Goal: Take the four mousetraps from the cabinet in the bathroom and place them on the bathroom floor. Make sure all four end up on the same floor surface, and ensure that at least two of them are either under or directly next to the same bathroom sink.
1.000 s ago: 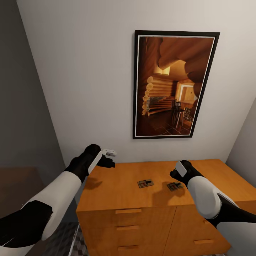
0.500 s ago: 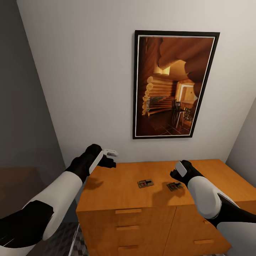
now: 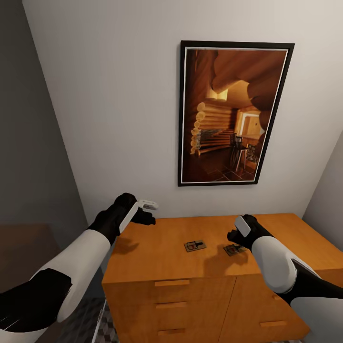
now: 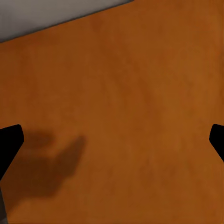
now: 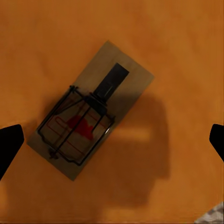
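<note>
Two mousetraps lie flat on the top of the orange-brown cabinet [image 3: 166,247], which fills the lower middle of the head view. One mousetrap [image 3: 195,246] sits near the centre of the top; the second mousetrap [image 3: 233,249] lies just to its right, partly covered by the right gripper [image 3: 234,236], which hangs directly above it. In the right wrist view this trap [image 5: 91,121] lies diagonally across the middle of the frame, a brown board with a black wire frame, a dark bar and a red mark, with the gripper's shadow falling over it. The two black fingertips [image 5: 9,144] sit at the frame's opposite edges, wide apart and clear of the trap, so the claw is released and holds nothing

The left gripper [image 3: 148,212] hovers over the cabinet's back left corner, near the grey wall [image 3: 109,119]. In the left wrist view its dark fingertips [image 4: 8,142] also stand at the two side edges, spread wide over bare wood with only a shadow beneath; it too is released

A framed picture [image 3: 233,112] of a log interior hangs on the wall above the cabinet. Drawer fronts with wooden bar handles [image 3: 171,283] show along the bottom of the head view, and a patch of patterned bathroom floor [image 3: 102,328] shows at lower left
</note>
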